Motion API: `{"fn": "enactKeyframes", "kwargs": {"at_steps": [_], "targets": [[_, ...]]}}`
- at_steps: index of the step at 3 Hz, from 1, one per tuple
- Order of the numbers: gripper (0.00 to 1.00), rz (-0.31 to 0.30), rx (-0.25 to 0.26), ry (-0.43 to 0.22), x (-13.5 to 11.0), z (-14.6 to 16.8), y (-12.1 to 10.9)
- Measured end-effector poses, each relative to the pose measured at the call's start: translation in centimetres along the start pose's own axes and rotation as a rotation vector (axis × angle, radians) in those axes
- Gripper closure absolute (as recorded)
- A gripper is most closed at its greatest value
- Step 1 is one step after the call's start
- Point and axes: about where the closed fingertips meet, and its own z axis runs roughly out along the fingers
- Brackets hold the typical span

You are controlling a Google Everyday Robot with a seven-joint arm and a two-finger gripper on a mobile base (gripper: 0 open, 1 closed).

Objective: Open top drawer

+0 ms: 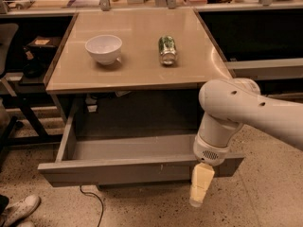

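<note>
The top drawer [123, 170] is a wide grey handle-less drawer, pulled far out from under the tan table [137, 70]. Its inside looks empty. My gripper [199, 193] hangs down in front of the drawer's front panel near its right end, cream-coloured fingers pointing at the floor, below the panel's lower edge. The white arm [246, 112] reaches in from the right and covers the drawer's right corner. The lower drawers are mostly hidden beneath the open one.
A white bowl [103, 48] and a green can [166, 49] lying on its side sit on the tabletop. A black cable [92, 202] runs on the speckled floor below the drawer. A white shoe [19, 211] is at the bottom left. Dark desks stand either side.
</note>
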Motion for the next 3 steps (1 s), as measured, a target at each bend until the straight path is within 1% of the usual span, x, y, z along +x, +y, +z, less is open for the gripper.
{"fn": "enactKeyframes", "kwargs": {"at_steps": [1,2,3], "targets": [[0.0,0.027,-0.001,0.002,1.9,-1.0,1.4],[0.0,0.061,-0.015,0.007,4.4,-1.4,3.2],[0.0,0.061,-0.015,0.007,4.4,-1.4,3.2]]}}
